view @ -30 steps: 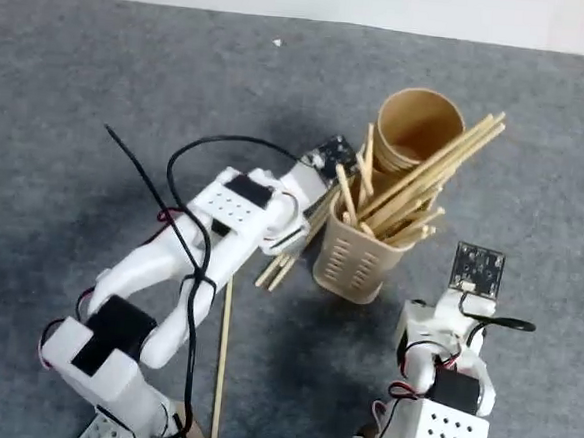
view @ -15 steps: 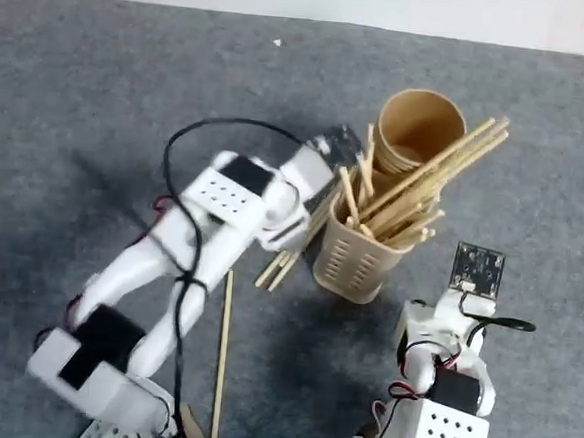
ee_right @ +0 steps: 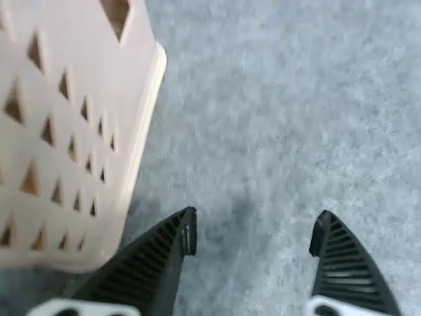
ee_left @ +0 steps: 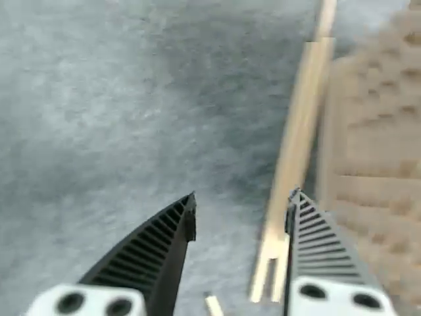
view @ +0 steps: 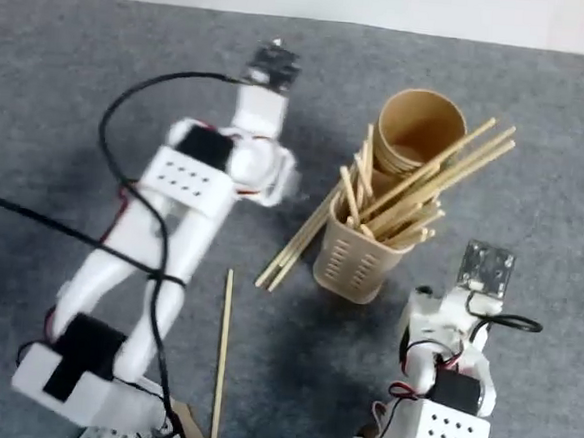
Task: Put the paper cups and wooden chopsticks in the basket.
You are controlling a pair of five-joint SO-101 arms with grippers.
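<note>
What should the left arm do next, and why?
Probably centre the open left end effector over the chopsticks and lower it. They lie outside the basket, close against one finger rather than midway between the two.

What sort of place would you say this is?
Likely a robotics test bench: the white left arm and right arm stand on a grey felt-like mat, beside a basket holding chopsticks and a paper cup.

From here I see the basket (view: 354, 263) right of centre on the grey worktop (view: 81, 84), a paper cup (view: 418, 133) at its far edge and a bundle of chopsticks (view: 435, 184) fanning out rightward. A few loose chopsticks (view: 295, 249) slant against its left side. A single chopstick (view: 222, 355) lies nearer, beside the left arm (view: 171, 231).
</note>
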